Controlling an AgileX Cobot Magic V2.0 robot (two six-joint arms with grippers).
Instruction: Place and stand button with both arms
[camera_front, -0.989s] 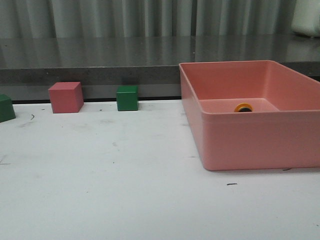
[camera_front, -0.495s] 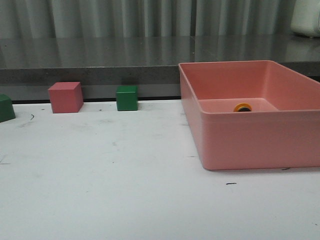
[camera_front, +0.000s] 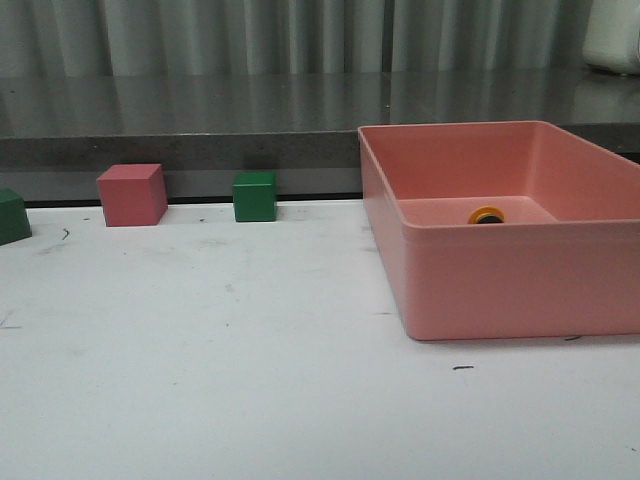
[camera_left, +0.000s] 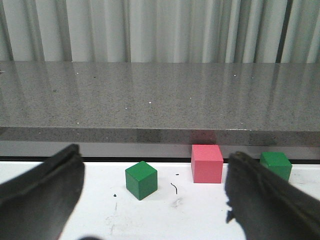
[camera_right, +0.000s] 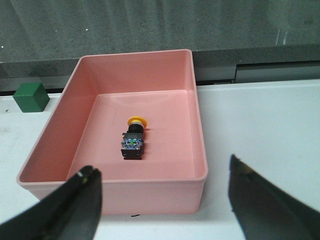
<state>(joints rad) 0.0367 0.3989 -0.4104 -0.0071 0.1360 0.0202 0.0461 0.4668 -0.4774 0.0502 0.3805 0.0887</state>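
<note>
The button lies on its side on the floor of a pink bin, yellow cap pointing toward the bin's far wall. In the front view only its yellow cap shows over the bin's near wall. My right gripper is open, its black fingers spread wide before the bin's near wall, well short of the button. My left gripper is open too, facing the cubes at the table's back left, holding nothing. Neither arm shows in the front view.
A pink cube and a green cube stand by the table's back edge, and another green cube sits at the far left. A grey ledge runs behind the table. The bin fills the right side.
</note>
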